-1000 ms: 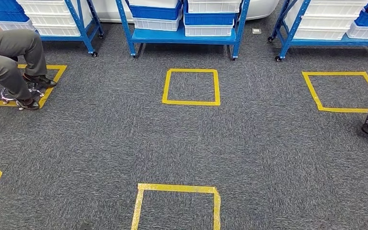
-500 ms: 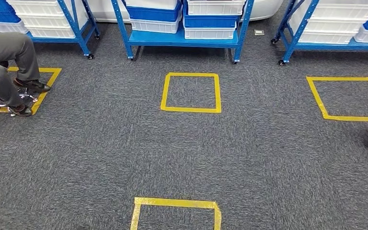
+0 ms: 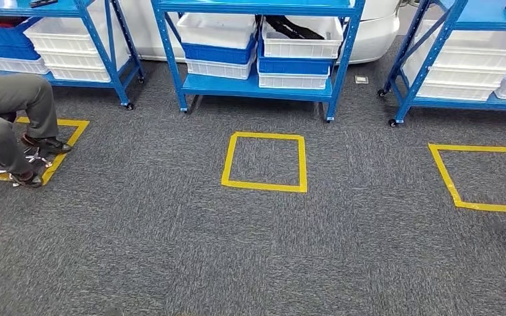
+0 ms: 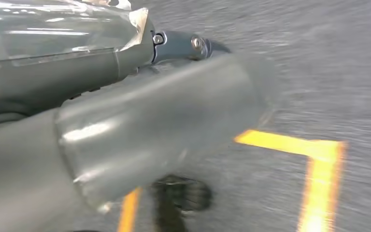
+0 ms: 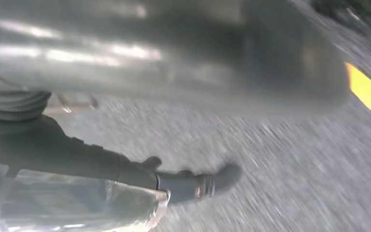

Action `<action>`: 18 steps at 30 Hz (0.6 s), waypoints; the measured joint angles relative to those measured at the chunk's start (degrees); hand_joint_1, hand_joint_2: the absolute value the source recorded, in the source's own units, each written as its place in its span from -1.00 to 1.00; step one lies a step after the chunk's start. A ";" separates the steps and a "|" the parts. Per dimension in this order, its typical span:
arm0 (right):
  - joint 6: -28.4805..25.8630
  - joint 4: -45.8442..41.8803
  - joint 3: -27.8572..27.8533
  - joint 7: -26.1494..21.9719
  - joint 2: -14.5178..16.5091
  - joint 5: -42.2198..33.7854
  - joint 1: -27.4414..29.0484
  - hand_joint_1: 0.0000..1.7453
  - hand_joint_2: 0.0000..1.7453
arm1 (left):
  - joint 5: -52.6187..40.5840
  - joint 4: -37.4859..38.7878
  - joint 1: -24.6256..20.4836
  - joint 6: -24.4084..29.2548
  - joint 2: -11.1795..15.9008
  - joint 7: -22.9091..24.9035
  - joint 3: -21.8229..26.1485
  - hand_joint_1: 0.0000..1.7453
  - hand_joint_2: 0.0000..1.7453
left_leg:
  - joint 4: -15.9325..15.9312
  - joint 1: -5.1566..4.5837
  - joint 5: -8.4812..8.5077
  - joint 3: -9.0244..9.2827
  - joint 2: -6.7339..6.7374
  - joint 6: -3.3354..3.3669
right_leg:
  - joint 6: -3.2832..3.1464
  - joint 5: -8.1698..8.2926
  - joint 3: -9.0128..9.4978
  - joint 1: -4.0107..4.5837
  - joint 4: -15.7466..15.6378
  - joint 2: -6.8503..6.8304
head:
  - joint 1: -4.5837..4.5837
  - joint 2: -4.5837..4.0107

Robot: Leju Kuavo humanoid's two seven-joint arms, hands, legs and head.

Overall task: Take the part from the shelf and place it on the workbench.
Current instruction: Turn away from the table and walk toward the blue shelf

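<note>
I can't pick out the part yet. It's presumably in one of the bins on the middle shelf (image 3: pixel 257 85), dead ahead at the far edge of the floor (image 3: pixel 171 250). A white bin (image 3: pixel 301 36) on the lower tier holds something dark; too small to say it's the part. Stacked blue bins (image 3: pixel 214 52) and white ones sit beside it. More blue racks stand left (image 3: pixel 99 72) and right (image 3: pixel 435 102).

Step in hand, I'd say: approach. Nothing picked, workbench not seen.

Left hand (image 4: pixel 125 130) hangs over the carpet and a yellow tape corner (image 4: pixel 319 154). Heavy blur, so I cannot tell how its fingers lie. Right hand (image 5: pixel 164 72) is the same: blurred, over carpet, fingers' state unreadable. No part seen in either.

Yellow floor square (image 3: pixel 264 162) lies between me and the middle shelf; another square (image 3: pixel 484 178) is off to the right. A seated person (image 3: pixel 6 112) has feet on the square at the left edge of the floor.

Next move calls for closing on the middle shelf, stopping at the centre square, then raising an arm to bin height. I'll keep clear of the person on the left.
</note>
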 joint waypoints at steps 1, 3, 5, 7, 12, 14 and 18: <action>-0.01 -0.26 0.00 0.01 -0.10 0.00 -1.00 -1.00 -1.00 | 0.00 -0.14 -1.08 -0.01 -0.09 0.02 -0.02 -1.00 -1.00 | 3.09 0.04 -0.06 -2.97 0.27 0.08 | -0.95 0.10 -0.10 0.04 0.13 0.37 | -0.17 0.01; -0.03 -0.49 -0.01 0.03 -0.24 -0.01 -1.86 -1.00 -1.00 | 0.00 -0.27 -1.72 -0.02 -0.17 0.08 -0.08 -1.00 -1.00 | 9.47 -0.06 -2.51 -9.54 0.64 0.26 | -2.32 -0.06 -0.18 0.26 0.12 0.34 | -0.40 0.01; -0.04 -0.41 -0.03 0.18 -0.26 -0.02 -0.82 -1.00 -1.00 | 0.00 -0.25 -0.57 -0.01 -0.14 0.19 -0.05 -1.00 -1.00 | 13.96 -0.03 -5.74 -14.45 0.69 -0.06 | -2.74 -0.88 0.74 0.33 0.07 0.38 | -0.44 0.02; -0.01 -0.14 -0.05 0.34 -0.11 0.00 1.00 -1.00 -1.00 | -0.01 -0.19 1.26 0.02 -0.08 0.33 0.12 -1.00 -1.00 | 13.51 0.20 -6.63 -16.72 0.75 -0.45 | -2.52 -2.13 2.52 0.15 0.10 0.37 | -0.45 0.02; 0.13 0.34 -0.09 0.39 0.10 -0.02 2.42 -1.00 -1.00 | -0.22 0.28 3.45 0.02 -0.10 0.32 0.28 -1.00 -1.00 | 3.81 0.26 6.87 -16.87 2.21 -0.42 | -0.25 -4.89 5.74 0.21 -0.33 0.35 | -0.90 0.01; 0.26 0.37 -0.11 0.41 0.01 -0.10 2.26 -1.00 -1.00 | -0.38 0.36 3.37 0.02 -0.14 0.27 0.28 -1.00 -1.00 | 2.80 -0.13 6.93 -15.99 1.77 0.76 | 1.14 -4.20 6.12 0.58 -0.06 0.33 | -0.98 0.02; 0.32 0.39 -0.13 0.37 0.00 -0.18 2.17 -1.00 -1.00 | -0.44 0.32 3.37 0.04 -0.21 0.20 0.31 -1.00 -1.00 | -0.14 -0.55 6.04 -11.99 1.18 2.75 | 1.77 -1.25 -1.91 0.50 11.21 0.26 | -0.20 0.02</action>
